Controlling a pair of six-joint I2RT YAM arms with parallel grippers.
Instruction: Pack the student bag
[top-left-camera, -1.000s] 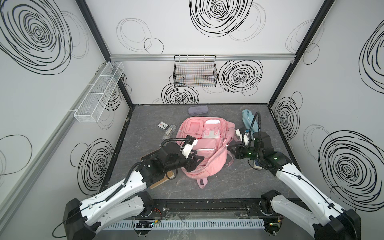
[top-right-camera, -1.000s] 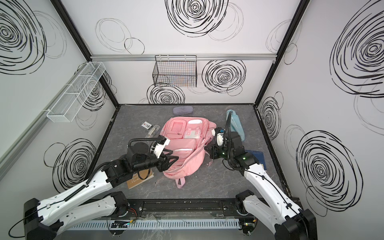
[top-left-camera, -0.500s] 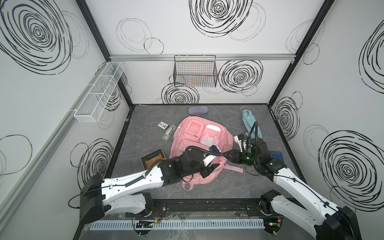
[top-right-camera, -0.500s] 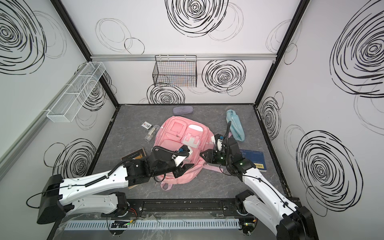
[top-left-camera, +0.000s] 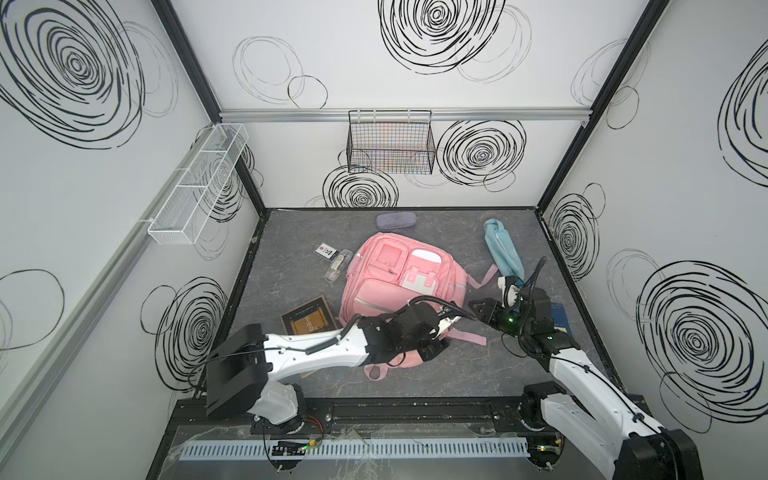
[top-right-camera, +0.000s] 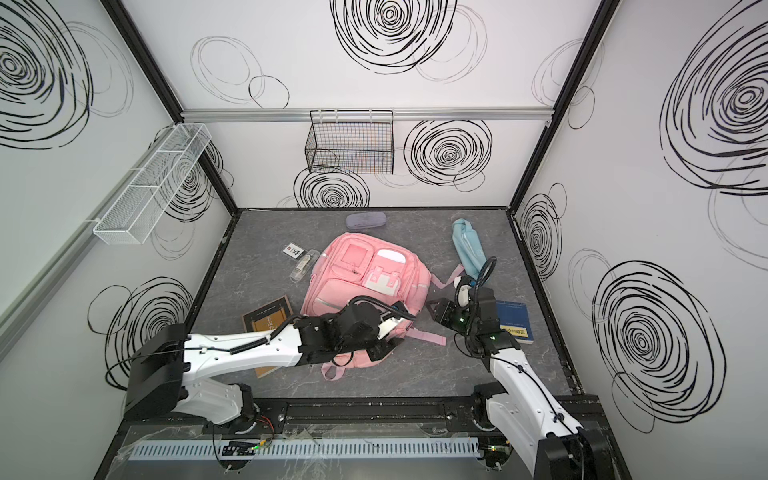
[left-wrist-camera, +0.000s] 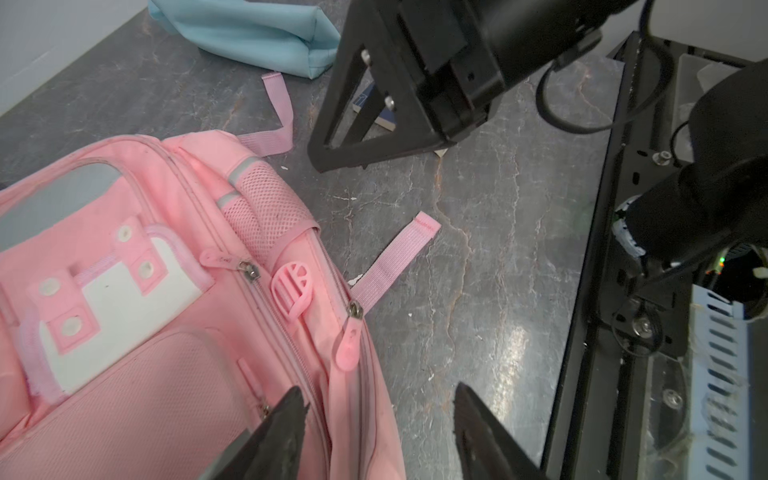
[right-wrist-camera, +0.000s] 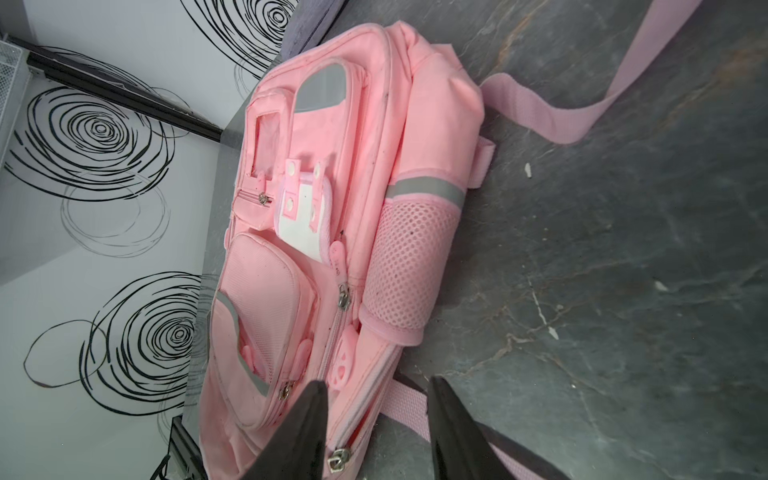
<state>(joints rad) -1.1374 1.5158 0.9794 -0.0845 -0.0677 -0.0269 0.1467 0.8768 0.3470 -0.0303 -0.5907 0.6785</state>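
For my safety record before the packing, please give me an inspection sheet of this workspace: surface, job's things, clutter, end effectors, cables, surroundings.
Surface: grey marbled tabletop, no spill seen.
Job's things: pink student bag lying flat, front pockets up, zips seen shut.
Clutter: purple case, light-blue pouch, brown book, blue book, clear case, card; all outside the bag.
End effectors: left end effector open over the bag's zipped edge; right end effector open, pointing at the bag's side; neither holds anything.
Cables: left wrist cable and right wrist cable loop free, no snag seen.
Surroundings: black wire basket on the back wall, white mesh shelf on the side wall.
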